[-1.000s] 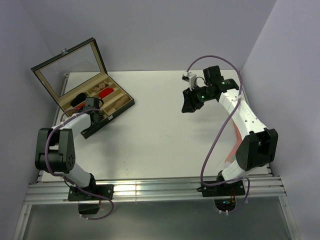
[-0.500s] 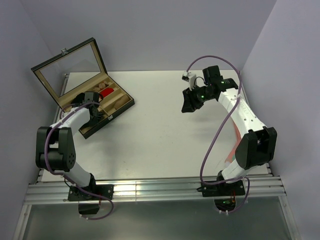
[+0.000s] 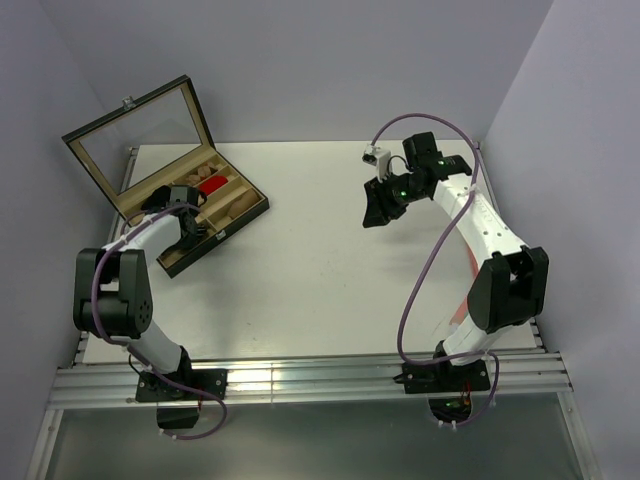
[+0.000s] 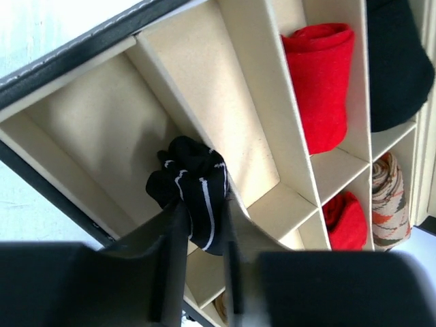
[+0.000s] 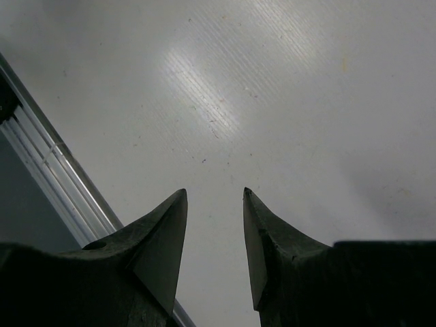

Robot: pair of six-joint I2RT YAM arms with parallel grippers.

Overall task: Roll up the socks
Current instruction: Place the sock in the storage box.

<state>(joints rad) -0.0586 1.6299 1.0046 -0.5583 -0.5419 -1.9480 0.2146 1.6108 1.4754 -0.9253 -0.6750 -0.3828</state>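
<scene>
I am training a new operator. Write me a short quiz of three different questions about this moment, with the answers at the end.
1. True or false: the left tool is closed on the black striped sock.
2. Choose one. The right tool is:
A) holding a sock
B) open above the bare table
C) inside the box
3. Fill in: the two rolled bundles in the box are coloured ____.

Key: 1 true; 2 B; 3 red.
</scene>
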